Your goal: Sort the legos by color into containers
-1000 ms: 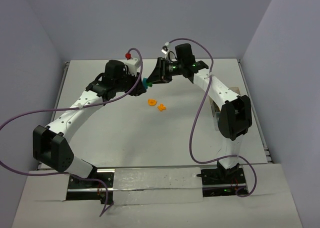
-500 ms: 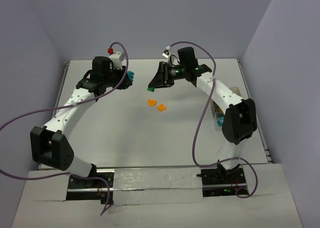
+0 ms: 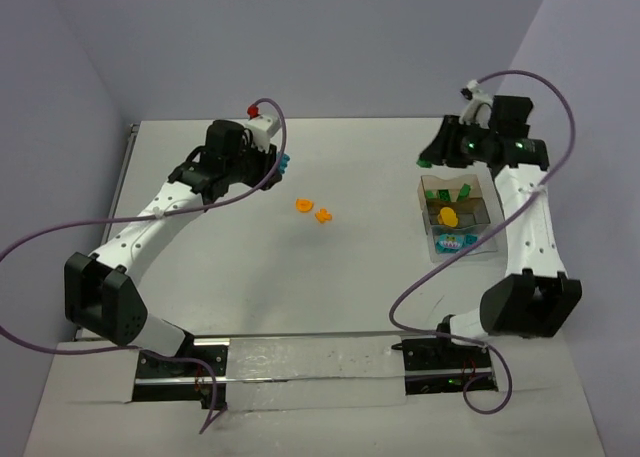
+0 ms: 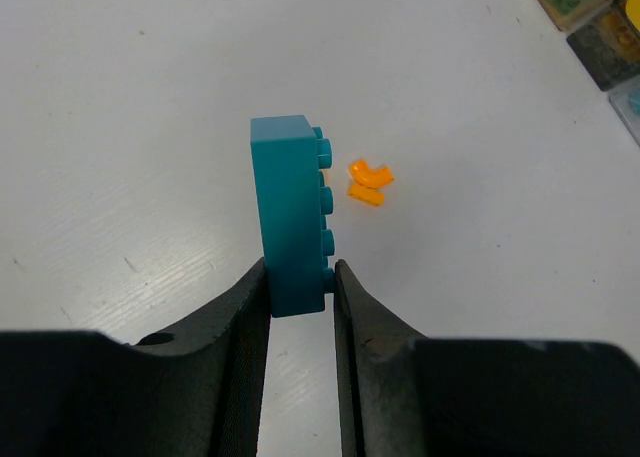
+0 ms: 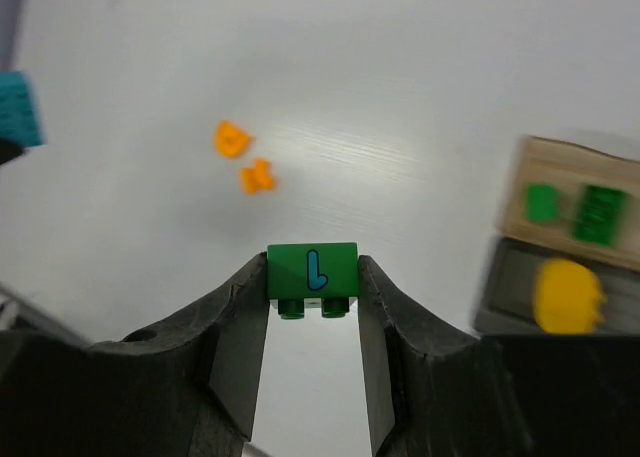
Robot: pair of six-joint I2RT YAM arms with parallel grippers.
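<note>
right tool (image 5: pixel 312 289) swings across to containers (image 3: pixel 426 205) w/ green brick (image 5: pixel 312 269) clamped; left tool (image 4: pixel 300 282) pinches teal brick (image 4: pixel 285 207). risk: release short of rim, green lands outside.

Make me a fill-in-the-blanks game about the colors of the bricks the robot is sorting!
The long brick in the left gripper is ____.
The lettered brick in the right gripper is ____.
The two loose pieces on the table are ____.
The small bricks inside the tan box are ____.

Missing words: teal, green, orange, green.
</note>
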